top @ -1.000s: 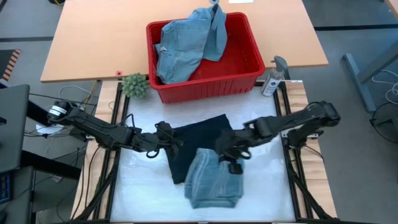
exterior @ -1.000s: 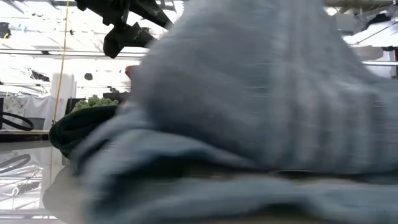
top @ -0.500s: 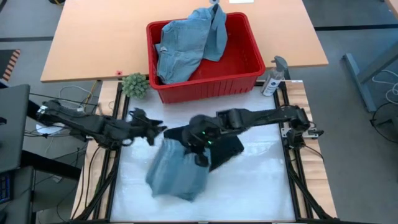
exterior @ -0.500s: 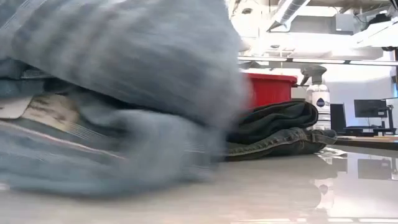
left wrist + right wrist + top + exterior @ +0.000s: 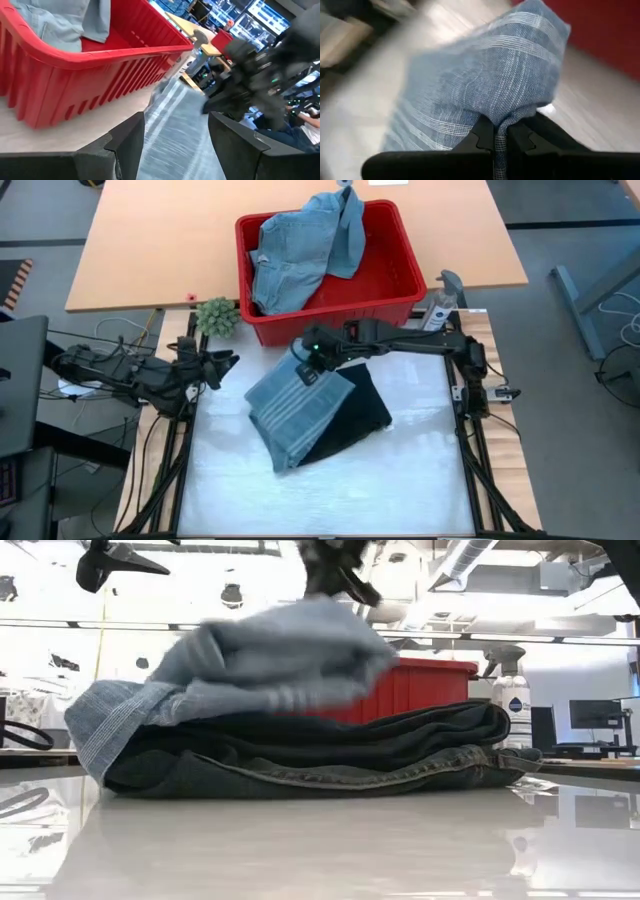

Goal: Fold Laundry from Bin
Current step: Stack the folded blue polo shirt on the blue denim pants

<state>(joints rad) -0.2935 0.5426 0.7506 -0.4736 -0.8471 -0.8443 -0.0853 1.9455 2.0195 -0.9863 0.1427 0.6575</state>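
- Roughly centre: folded striped shirt (image 5: 295, 408) draped over dark trousers (image 5: 350, 420) on the table (image 5: 420, 480).
- Right gripper (image 5: 308, 365) pinched tight on shirt's 12 o'clock edge.
- Left gripper (image 5: 215, 366) at 9 o'clock — fingers apart, holding nothing.
- Red bin (image 5: 400, 275) at 12 o'clock, denim pieces (image 5: 300, 245) inside.

Two dark jointed arms, trailing black cables

1. White glossy work surface (image 5: 330, 490) sat in a black metal frame (image 5: 468, 450).
2. Light wooden table (image 5: 150, 240) stood behind it, on grey floor (image 5: 580, 430).
3. Small green plant (image 5: 217, 316) and spray bottle (image 5: 440, 302) sat at the surface's far edge.
4. Room behind was brightly lit; ceiling duct (image 5: 470, 555) ran overhead, monitor (image 5: 592, 718) off right.
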